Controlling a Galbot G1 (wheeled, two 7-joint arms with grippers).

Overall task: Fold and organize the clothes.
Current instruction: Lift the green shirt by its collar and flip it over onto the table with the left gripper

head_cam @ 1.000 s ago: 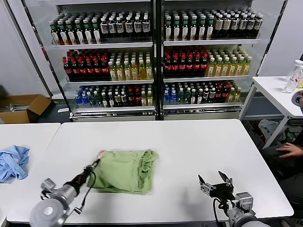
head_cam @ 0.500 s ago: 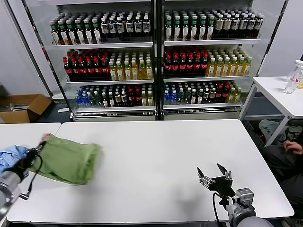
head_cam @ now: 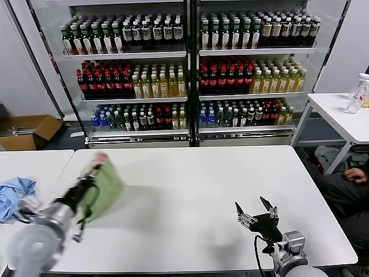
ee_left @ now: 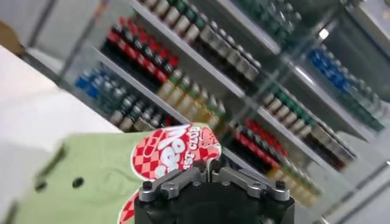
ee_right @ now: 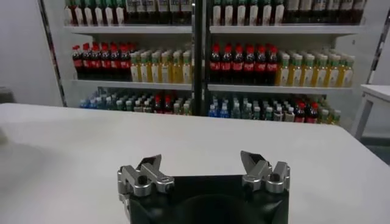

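The light green shirt [head_cam: 104,187] hangs folded in the air above the left end of the white table [head_cam: 190,202]. My left gripper [head_cam: 91,176] is shut on it and holds it up. In the left wrist view the shirt [ee_left: 91,179] shows its red-and-white print [ee_left: 173,152] and small dark buttons, pinched in my left gripper [ee_left: 210,172]. My right gripper [head_cam: 255,214] is open and empty above the table's front right part; it also shows open in the right wrist view [ee_right: 204,170].
A light blue cloth [head_cam: 14,196] lies on the neighbouring table at the left. Drink coolers [head_cam: 184,69] full of bottles stand behind the table. A small white table [head_cam: 340,112] stands at the right, and a person's hand [head_cam: 353,173] shows beside it.
My left gripper has lifted the folded shirt off the table, swung it far left, then brought it back right and up. My right gripper has edged slightly left.
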